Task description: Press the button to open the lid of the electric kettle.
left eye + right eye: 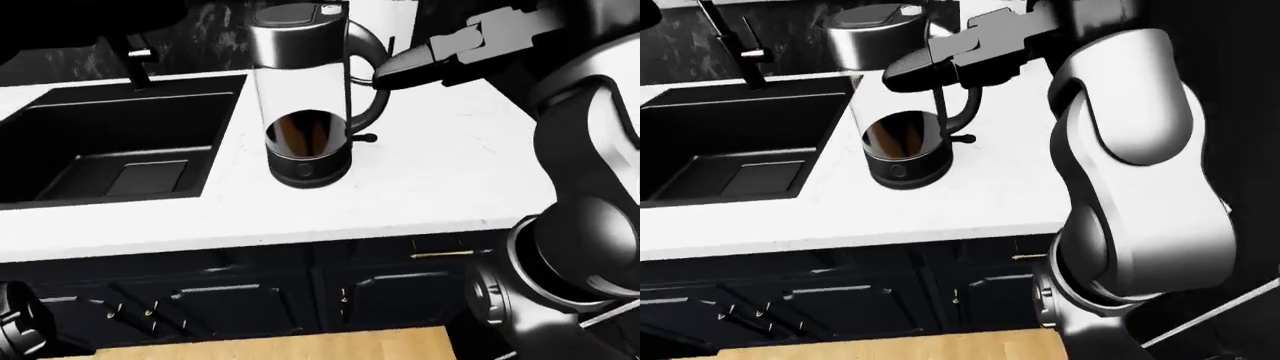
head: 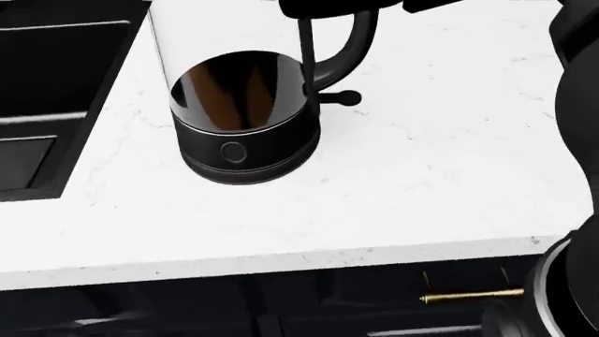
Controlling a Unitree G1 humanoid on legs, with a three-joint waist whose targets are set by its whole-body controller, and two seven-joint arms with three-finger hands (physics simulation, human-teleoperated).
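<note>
Here the glass-walled, black-based kettle (image 1: 305, 97) stands on speckled white counter (image 2: 449, 161); right robot hand (image 1: 400, 69) grip unclear.

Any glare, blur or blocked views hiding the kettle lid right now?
Left-eye view: sharp, kettle lid clear, soft highlights only on the steel band. Right-eye view: right hand and the big arm cover the handle side. Head view: kettle top cropped off, lid unseen; no blur anywhere.
</note>
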